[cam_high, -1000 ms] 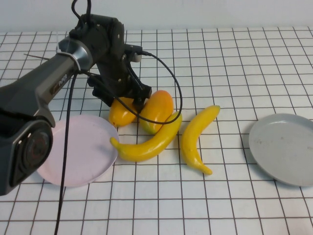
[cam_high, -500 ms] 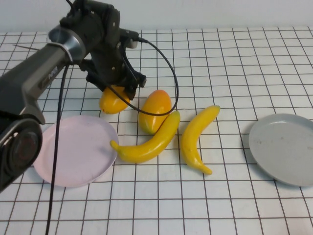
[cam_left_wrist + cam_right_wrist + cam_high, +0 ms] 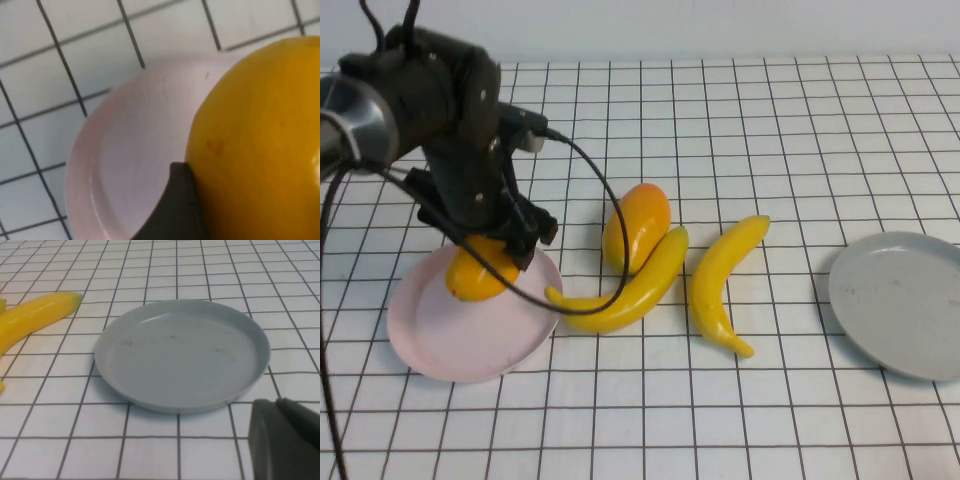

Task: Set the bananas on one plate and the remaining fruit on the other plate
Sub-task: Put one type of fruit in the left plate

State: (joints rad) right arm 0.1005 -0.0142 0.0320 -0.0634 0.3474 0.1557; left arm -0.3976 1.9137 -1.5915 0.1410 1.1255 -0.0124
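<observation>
Left gripper: positioned at centre left of the high view, above the upper part of the round, shallow, pale pink plate. Its fingers are closed around a plump oval, glossy orange-yellow mango-like fruit. In the left wrist view one dark fingertip presses against the smooth yellow skin of this fruit, with the pink plate directly beneath; whether the fruit touches the plate surface cannot be determined.

Second mango-like fruit: plump oval, glossy orange with a redder blush at its top, lying on the white gridded table at the centre of the frame, right of the pink plate and apart from it.

Bananas: two long, curved, glossy yellow plastic-looking items. The left banana lies diagonally, its upper end touching the blushed fruit and its lower tip at the pink plate's rim. The right banana lies just beside it, upper tip greenish, separated by a narrow gap.

Round, shallow, pale grey-blue plate: at the right edge of the frame, well apart from all fruit.

Right gripper: visible only in the right wrist view as a dark shape beside the grey-blue plate; its fingers are closed on nothing
</observation>
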